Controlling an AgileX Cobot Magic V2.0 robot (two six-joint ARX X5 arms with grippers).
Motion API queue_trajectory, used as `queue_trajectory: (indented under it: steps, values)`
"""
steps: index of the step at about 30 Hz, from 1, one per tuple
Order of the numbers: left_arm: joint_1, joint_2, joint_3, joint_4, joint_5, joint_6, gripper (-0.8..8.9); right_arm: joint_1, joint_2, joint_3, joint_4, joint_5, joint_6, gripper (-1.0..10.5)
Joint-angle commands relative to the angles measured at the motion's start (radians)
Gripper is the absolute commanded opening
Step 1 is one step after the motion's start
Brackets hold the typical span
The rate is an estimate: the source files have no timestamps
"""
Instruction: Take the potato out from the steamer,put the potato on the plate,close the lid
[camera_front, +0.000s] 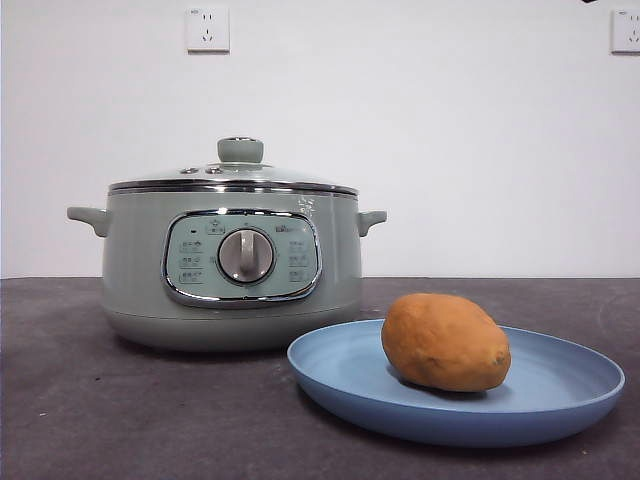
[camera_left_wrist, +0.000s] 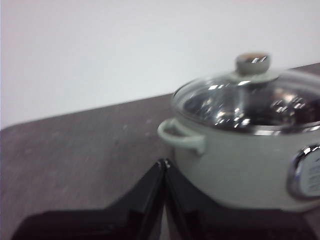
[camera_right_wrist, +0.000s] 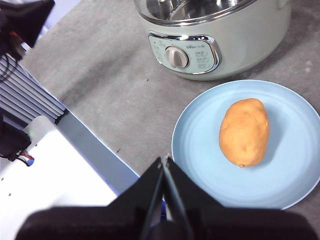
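The potato (camera_front: 446, 342) is lying on its side on the blue plate (camera_front: 560, 400), which is sitting on the dark table (camera_front: 80, 400) just in front of the green steamer (camera_front: 135, 280) and toward its dial side, while the glass lid (camera_front: 240, 176) is resting closed on the pot. The left gripper (camera_left_wrist: 164, 163) is hanging beside the steamer's handle with its jaws pressed together and empty. The right gripper (camera_right_wrist: 164, 161) is hovering near the plate's edge, likewise clenched on nothing.
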Motion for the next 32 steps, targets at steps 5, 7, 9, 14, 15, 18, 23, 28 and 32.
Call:
queue_trajectory:
  steps: [5, 7, 9, 14, 15, 18, 23, 28, 32]
  values:
    - [0.003, -0.07, -0.085, 0.015, -0.037, -0.035, -0.03, 0.0, -0.002, 0.004, 0.005, 0.003, 0.006, 0.0]
    - [0.003, -0.085, -0.098, 0.01, -0.048, -0.035, -0.03, 0.0, -0.002, 0.004, 0.005, 0.003, 0.006, 0.0]
    - [0.003, -0.101, -0.109, -0.006, -0.057, -0.037, -0.03, 0.0, -0.002, 0.004, 0.005, 0.003, 0.006, 0.0]
    - [0.004, -0.121, -0.109, -0.066, -0.058, -0.034, -0.03, 0.0, -0.002, 0.004, 0.005, 0.003, 0.006, 0.0]
    - [0.004, -0.122, -0.109, -0.079, -0.058, -0.035, -0.03, 0.0, -0.002, 0.004, 0.005, 0.003, 0.006, 0.0]
    - [0.004, -0.122, -0.109, -0.126, -0.058, -0.035, -0.03, 0.0, -0.002, 0.004, 0.005, 0.003, 0.006, 0.0]
    - [0.004, -0.122, -0.109, -0.157, -0.056, -0.034, -0.03, 0.0, -0.002, 0.004, 0.005, 0.003, 0.006, 0.0]
    - [0.004, -0.122, -0.109, -0.152, -0.057, -0.035, -0.03, 0.0, -0.002, 0.004, 0.005, 0.003, 0.006, 0.0]
    - [0.003, -0.122, -0.109, -0.152, -0.056, -0.035, -0.03, 0.0, -0.002, 0.004, 0.005, 0.003, 0.006, 0.0]
